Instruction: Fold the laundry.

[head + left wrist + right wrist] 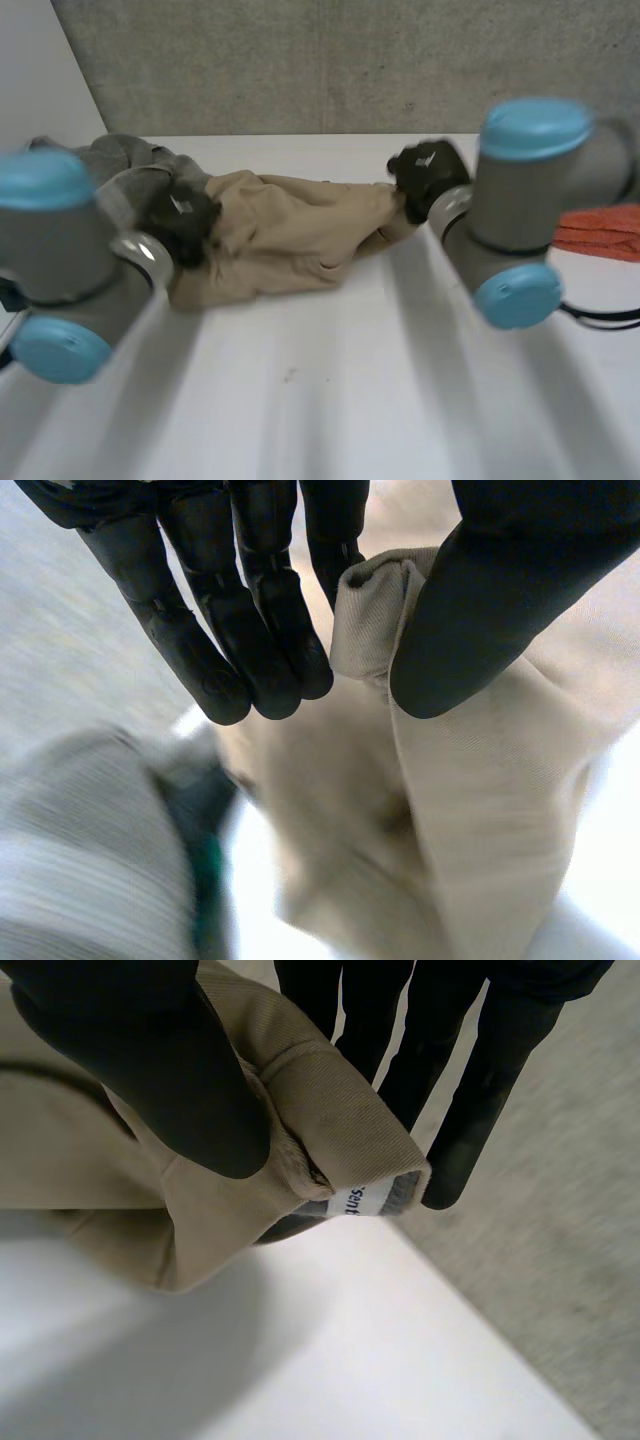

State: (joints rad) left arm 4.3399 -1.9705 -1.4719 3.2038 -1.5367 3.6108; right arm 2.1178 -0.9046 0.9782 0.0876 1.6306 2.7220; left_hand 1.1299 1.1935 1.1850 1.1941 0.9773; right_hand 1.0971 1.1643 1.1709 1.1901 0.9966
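Worktop (330,400), white and broad, carries a beige garment (280,235) of twill, perhaps trousers, across its far half, stretched crumpled between the two hands. Behind its left end lies a heaped grey garment (120,160), touching the beige one. An orange cloth (605,230) lies well apart at the right side, beyond the right arm (530,200). The left hand (182,222) sits at the left end of the beige garment; its fingers (265,630) are nearly straight and pinch a folded edge of the cloth against the thumb. The right hand (428,178) has the right end, its fingers (440,1060) straight behind a thick hemmed edge and the thumb pressed on the front, so the cloth is clamped between them. A small white label (360,1200) with dark print shows at that edge, just beside the fingertips.
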